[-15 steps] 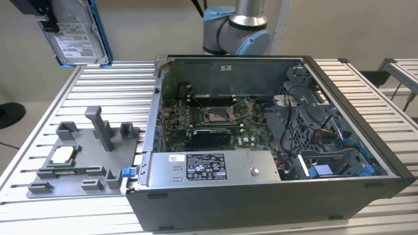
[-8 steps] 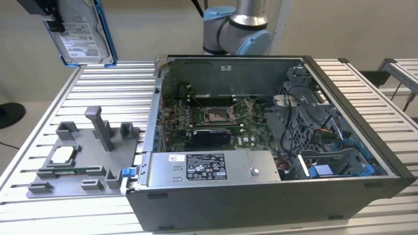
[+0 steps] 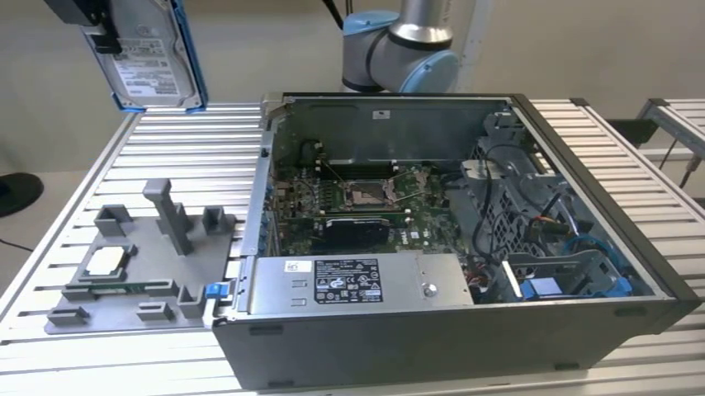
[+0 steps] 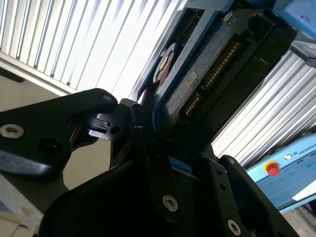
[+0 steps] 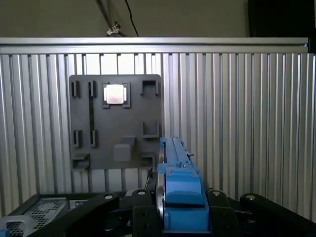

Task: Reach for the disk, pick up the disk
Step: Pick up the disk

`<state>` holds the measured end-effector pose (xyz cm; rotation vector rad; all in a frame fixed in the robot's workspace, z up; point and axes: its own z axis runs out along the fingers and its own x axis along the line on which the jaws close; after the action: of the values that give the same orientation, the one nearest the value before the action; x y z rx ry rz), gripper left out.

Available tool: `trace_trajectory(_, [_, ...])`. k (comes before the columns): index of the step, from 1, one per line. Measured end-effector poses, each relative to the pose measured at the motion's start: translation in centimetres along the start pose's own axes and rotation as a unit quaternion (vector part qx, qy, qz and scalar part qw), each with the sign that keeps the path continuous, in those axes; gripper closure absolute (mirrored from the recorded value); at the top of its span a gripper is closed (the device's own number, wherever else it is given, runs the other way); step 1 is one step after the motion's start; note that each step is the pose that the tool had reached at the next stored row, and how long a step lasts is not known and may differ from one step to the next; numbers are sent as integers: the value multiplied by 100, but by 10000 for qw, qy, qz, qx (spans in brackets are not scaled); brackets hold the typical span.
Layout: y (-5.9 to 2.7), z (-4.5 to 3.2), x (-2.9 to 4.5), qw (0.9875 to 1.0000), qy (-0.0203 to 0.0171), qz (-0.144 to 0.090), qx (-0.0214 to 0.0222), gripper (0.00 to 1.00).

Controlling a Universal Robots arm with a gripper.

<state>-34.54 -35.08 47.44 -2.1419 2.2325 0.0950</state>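
The disk (image 3: 154, 58), a silver-grey hard drive with a white label and a blue carrier frame, hangs high above the far corner of the slatted table at the exterior view's left. My gripper (image 3: 101, 35) is shut on its upper part. In the first wrist view the disk (image 5: 179, 187) is seen edge-on, its blue frame clamped between the black fingers (image 5: 140, 210). The second wrist view shows its circuit-board side (image 4: 207, 64) rising out of the gripper (image 4: 153, 143).
An open computer case (image 3: 441, 338) fills the middle of the table, with a grey labelled power-supply box (image 3: 352, 285) inside its front. A grey fixture plate (image 3: 154, 272) with a small square silver chip (image 3: 105, 260) lies beside it. The arm's base (image 3: 397, 49) stands behind the case.
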Motion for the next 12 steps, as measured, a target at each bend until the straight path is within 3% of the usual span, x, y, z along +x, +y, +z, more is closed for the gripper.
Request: trace_trajectory(12, [-259, -8, -11, 10000, 0, 0, -4, 100])
